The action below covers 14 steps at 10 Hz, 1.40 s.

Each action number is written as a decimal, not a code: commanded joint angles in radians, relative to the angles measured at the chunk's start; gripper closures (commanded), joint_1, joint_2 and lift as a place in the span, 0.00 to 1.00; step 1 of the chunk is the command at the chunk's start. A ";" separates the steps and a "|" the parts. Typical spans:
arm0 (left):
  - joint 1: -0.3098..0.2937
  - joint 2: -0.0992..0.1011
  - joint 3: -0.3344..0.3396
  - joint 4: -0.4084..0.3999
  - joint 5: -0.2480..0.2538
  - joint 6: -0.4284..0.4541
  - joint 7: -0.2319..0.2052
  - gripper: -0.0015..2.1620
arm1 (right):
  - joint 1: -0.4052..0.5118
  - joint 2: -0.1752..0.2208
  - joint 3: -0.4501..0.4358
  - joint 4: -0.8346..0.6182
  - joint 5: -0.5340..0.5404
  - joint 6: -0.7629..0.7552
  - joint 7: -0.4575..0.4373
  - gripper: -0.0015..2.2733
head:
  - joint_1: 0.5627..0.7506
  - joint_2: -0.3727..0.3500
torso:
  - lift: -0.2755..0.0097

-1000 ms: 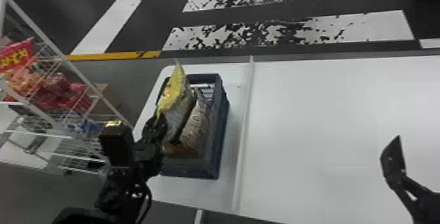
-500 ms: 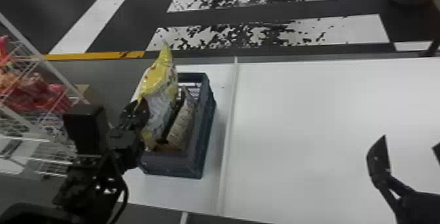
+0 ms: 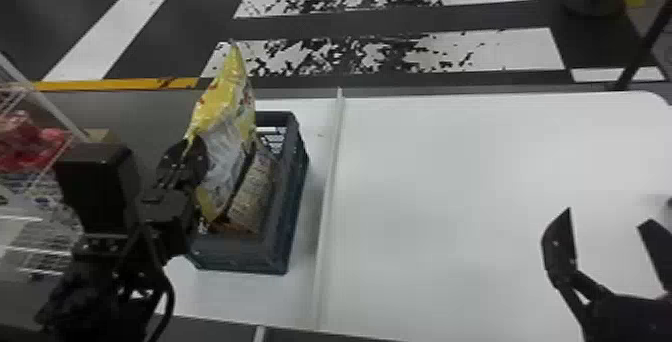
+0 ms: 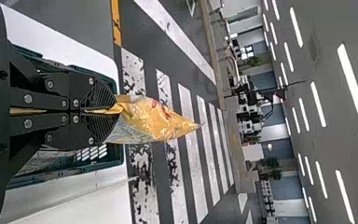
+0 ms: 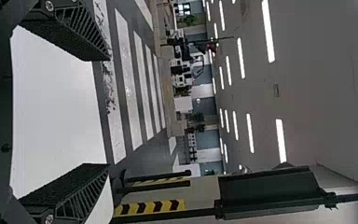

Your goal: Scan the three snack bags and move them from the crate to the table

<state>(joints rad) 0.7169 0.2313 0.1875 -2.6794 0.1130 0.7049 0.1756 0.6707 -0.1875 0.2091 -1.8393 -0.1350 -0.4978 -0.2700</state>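
Black, flat-fingered left claw (image 4: 113, 110), clamped on the glossy yellow-and-silver snack bag (image 3: 224, 138)'s edge; the bag's long axis runs steeply upward. Right of that claw, past it, lies a tan printed bag (image 3: 254, 193) inside the blue-grey plastic crate (image 3: 245, 260); farther right, the smooth white table (image 3: 440, 191), the likely carrying direction. The black right claw (image 3: 607, 216), spread, is well apart.

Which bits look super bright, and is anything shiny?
Ceiling lights glow as white strips in both wrist views; the yellow snack bag has pale glints on its crinkles in the head view; the white table has a soft sheen there too.
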 commanded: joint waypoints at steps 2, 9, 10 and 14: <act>0.001 0.000 -0.013 -0.050 -0.007 -0.003 0.010 0.97 | 0.000 0.000 -0.002 0.000 0.000 -0.003 0.000 0.03 | 0.70 0.75 | 0.75; -0.022 -0.027 -0.040 -0.036 0.307 -0.006 -0.220 0.97 | 0.001 0.002 -0.011 0.002 0.002 -0.009 -0.011 0.03 | 0.70 0.52 | 0.75; -0.033 -0.033 -0.059 0.013 0.333 -0.021 -0.263 0.97 | 0.001 0.003 -0.011 0.002 0.002 -0.009 -0.011 0.03 | 0.70 0.49 | 0.75; -0.091 -0.049 -0.098 0.312 0.439 -0.159 -0.613 0.97 | -0.019 -0.001 -0.010 -0.006 0.003 0.006 -0.011 0.03 | 0.70 0.35 | 0.75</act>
<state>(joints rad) 0.6423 0.1888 0.0897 -2.4127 0.5339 0.5448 -0.4346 0.6558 -0.1869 0.1995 -1.8436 -0.1319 -0.4955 -0.2807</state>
